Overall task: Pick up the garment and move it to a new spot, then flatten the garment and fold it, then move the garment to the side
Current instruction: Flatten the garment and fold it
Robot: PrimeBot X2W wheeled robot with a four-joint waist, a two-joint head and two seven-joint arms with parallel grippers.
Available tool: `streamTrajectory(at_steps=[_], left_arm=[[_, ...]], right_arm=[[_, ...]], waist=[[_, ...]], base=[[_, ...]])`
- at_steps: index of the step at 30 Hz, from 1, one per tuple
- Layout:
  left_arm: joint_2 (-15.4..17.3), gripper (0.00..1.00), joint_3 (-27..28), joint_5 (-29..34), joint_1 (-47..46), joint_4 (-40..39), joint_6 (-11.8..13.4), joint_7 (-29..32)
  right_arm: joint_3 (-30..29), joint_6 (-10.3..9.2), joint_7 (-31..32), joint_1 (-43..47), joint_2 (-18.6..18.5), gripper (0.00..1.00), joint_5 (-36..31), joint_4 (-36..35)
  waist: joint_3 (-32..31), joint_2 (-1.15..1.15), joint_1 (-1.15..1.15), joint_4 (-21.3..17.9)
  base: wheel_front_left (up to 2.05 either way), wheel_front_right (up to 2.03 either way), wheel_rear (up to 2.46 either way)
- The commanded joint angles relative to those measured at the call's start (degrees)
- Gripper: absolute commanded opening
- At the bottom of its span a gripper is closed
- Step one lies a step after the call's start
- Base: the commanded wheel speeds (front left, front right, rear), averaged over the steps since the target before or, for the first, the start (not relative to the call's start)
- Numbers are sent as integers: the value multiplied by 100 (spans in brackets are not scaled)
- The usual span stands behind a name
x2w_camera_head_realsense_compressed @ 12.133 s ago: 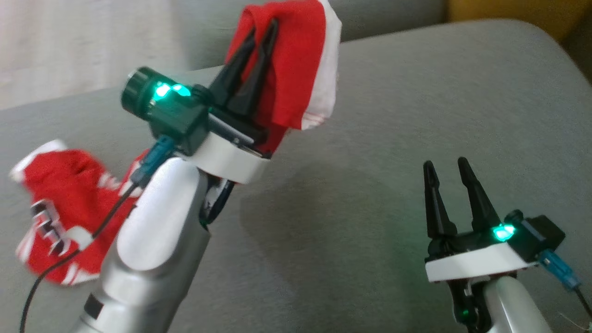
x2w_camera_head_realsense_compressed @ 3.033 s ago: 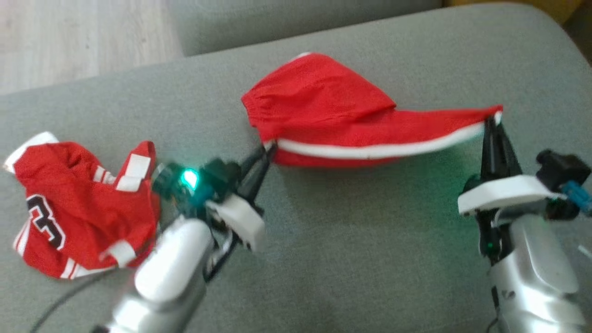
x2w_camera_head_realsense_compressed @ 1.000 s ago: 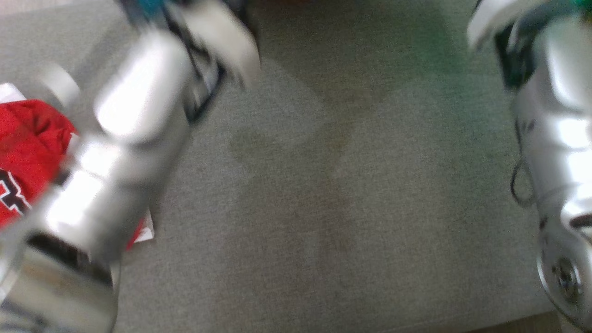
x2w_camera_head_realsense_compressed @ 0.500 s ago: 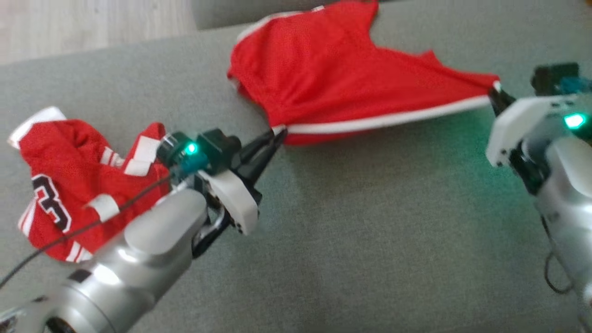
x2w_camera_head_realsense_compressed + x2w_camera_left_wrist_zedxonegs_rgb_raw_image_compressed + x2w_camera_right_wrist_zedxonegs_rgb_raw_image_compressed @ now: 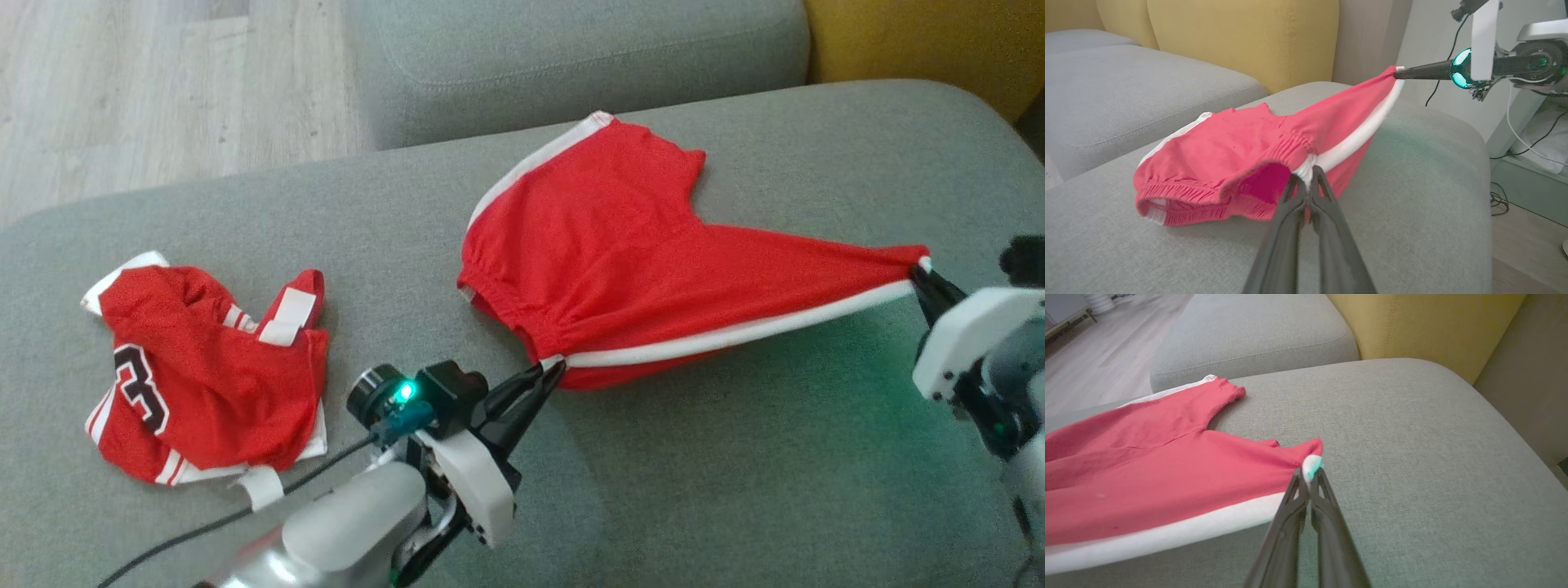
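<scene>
Twelve seconds back the shorts (image 5: 620, 261) hung bunched from the left end effector (image 5: 555, 369) alone, while the right end effector (image 5: 918, 273) stood open and apart. They are now drawn out between the two. Since half a second ago the head camera has also shifted, so the whole scene sits lower in the head view.

Read from left to right in the head view:

- **Jersey:** At 9 o'clock on the grey sofa seat (image 5: 735, 474) lies a crumpled red jersey (image 5: 204, 376) with white trim and a black number. It is well apart from the shorts.
- **Left end effector:** At about 6 o'clock, its fingers are closed on the gathered waistband corner, where the white side stripe begins. The left wrist view shows the elastic pinched between the two fingertips and the waist opening gaping just beside them.
- **Shorts:** They are red and run from the centre toward 3 o'clock. The striped edge is pulled taut and lifted off the seat. The far leg lies flat on the seat toward 12 o'clock, with its own white stripe along the left edge.
- **Right end effector:** At 3 o'clock, its fingers are clamped on the other end of the taut stripe, at the leg hem. The right wrist view shows a small white fold of cloth held between the tips.
- **Background:** A yellow cushion (image 5: 922, 41) stands at 1 o'clock, and a wooden floor (image 5: 163, 90) shows at 11 o'clock.
</scene>
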Motion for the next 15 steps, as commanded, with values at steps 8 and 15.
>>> streamTrajectory(at_steps=[8, 15], left_arm=[[201, 0, 469, -170, -191, -581, 627, 55], [139, 0, 747, -199, -455, -539, 876, -29]], right_arm=[[-1049, -4, 354, 486, 144, 0, -570, -1642], [-1523, -4, 419, 274, 533, 0, -1330, -2262]], waist=[[278, 0, 2, 77], [654, 0, 2, 199]], base=[[0, 0, 0], [0, 0, 0]])
